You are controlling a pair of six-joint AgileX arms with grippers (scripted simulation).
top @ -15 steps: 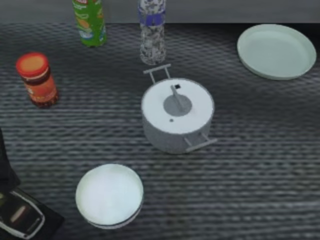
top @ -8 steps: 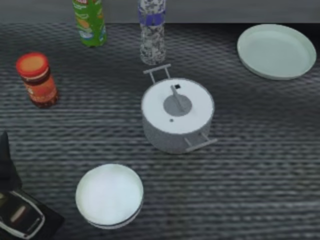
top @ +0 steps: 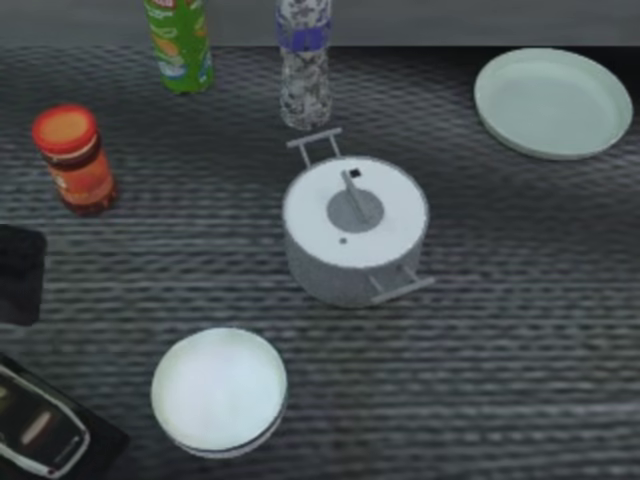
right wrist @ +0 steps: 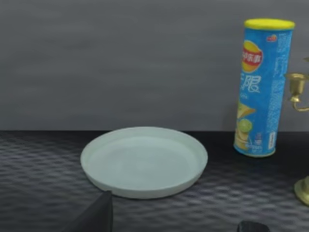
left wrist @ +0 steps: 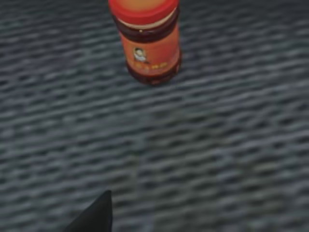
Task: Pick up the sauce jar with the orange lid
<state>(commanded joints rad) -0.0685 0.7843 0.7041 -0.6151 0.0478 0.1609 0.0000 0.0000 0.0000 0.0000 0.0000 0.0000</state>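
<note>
The desk is covered all over by a dark grey cloth with fine wavy ribbing running across it. Behind its far edge stands a plain grey wall, smooth and evenly lit. The light is soft, casting only faint shadows.

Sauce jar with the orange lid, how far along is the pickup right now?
Early stage. Nothing is grasped: the sauce jar with the orange lid stands upright on the table, untouched. In hand: the left end effector is at the table's left edge, short of the jar, and its wrist view faces the jar. Left: reach, close, lift. The right arm is outside the top view.
</note>
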